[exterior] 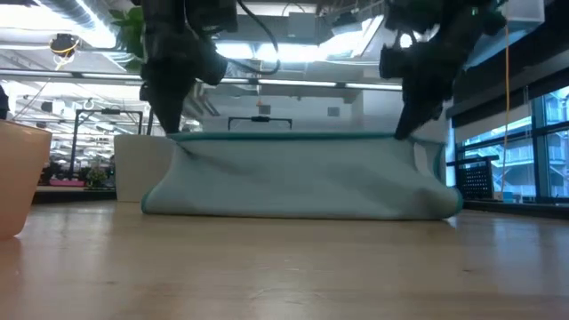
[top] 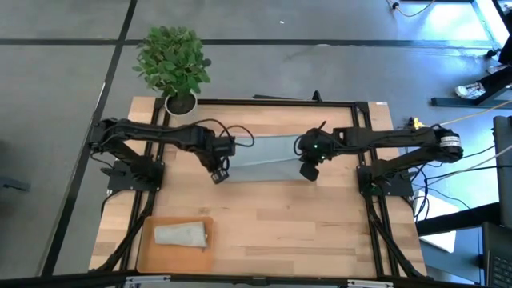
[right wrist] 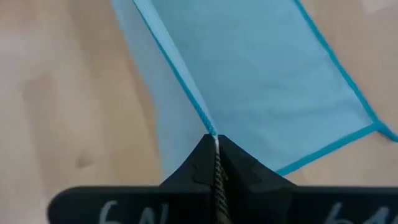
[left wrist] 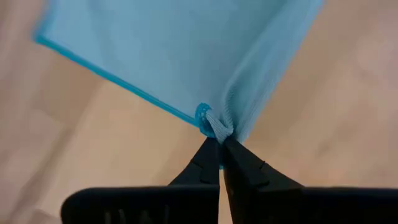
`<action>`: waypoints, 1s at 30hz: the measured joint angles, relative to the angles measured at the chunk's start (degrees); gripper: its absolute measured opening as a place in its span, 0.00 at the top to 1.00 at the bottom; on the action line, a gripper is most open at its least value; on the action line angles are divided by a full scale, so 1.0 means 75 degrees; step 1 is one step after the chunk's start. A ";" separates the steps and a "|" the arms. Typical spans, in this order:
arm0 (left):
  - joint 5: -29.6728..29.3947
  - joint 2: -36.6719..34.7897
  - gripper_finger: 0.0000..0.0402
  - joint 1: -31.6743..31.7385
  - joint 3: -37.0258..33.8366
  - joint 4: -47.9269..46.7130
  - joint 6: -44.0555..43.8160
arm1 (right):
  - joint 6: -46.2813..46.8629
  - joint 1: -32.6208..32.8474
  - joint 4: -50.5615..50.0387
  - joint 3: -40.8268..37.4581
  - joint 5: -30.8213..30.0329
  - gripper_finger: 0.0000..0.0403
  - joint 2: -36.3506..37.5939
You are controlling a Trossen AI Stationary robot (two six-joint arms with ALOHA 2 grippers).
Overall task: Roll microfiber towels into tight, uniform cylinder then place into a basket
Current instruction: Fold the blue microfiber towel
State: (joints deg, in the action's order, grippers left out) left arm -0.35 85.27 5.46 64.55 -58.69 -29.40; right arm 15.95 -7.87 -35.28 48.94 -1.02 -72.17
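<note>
Left gripper [top: 218, 175] | right gripper [top: 309, 171] | both pinching blue towel [top: 264, 158] corners

The table [top: 264, 232] is pale wood planks, edged by a black frame [top: 264, 102]. It stands on a grey floor [top: 64, 72] crossed by dark seams. A green plant [top: 172, 62] in a white pot [top: 181, 104] sits at the table's far left corner. Cables [top: 472, 172] trail over the floor on the right. Seen level across the table, the room has a ceiling [exterior: 53, 44] with pipes and strip lights, and windows [exterior: 533, 133] at right showing blue daylight.
</note>
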 joint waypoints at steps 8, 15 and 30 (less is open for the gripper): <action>-0.0414 0.0000 1.00 0.0613 -0.0018 0.0209 -0.0009 | -0.0503 -0.0493 0.1094 -0.0743 -0.0296 0.97 -0.0030; -0.0615 -0.0003 1.00 0.1003 -0.0415 0.0458 -0.0510 | -0.0977 -0.0717 0.1311 -0.0758 -0.0498 0.97 -0.0062; -0.1098 -0.0003 1.00 0.1575 -0.0542 0.0634 -0.1408 | -0.1351 -0.0785 0.2003 -0.0757 -0.0557 0.97 -0.0062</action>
State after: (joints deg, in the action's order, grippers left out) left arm -8.59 85.25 17.27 60.49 -53.94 -39.96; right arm 5.82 -13.76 -20.25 43.27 -5.19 -72.64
